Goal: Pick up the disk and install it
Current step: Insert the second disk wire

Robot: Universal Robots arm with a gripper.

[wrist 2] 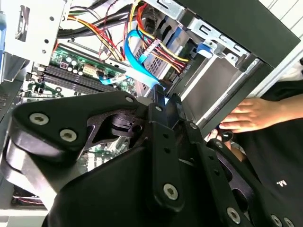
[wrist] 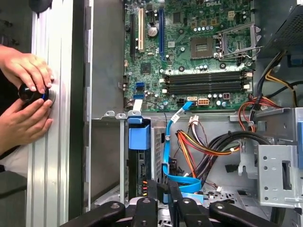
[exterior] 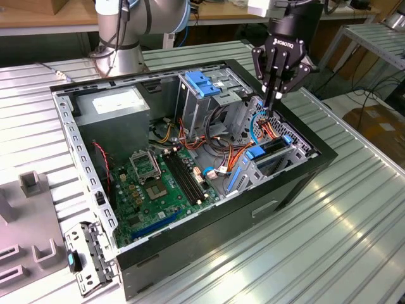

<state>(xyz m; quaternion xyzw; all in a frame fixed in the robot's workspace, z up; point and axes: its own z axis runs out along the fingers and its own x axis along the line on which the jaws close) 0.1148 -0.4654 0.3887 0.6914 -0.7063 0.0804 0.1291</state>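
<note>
The desk (exterior: 354, 215) is ribbed, shiny bare metal. The gripper (exterior: 273, 101) looks matt black, and the drive cage (exterior: 196, 111) is dull grey metal with a glossy blue plastic bracket (exterior: 204, 82).

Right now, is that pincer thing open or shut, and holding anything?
Pincer: slightly open, fingertips close together among the cables inside the open computer case; nothing visibly held.

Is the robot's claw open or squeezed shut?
Slightly open. In the exterior view, the claw has its fingertips close together, pointing down into the computer case among the cables.

Black gripper (exterior: 273, 95), silver screws on linkages; silver arm (exterior: 123, 25), blue joint rings, black cable
</note>
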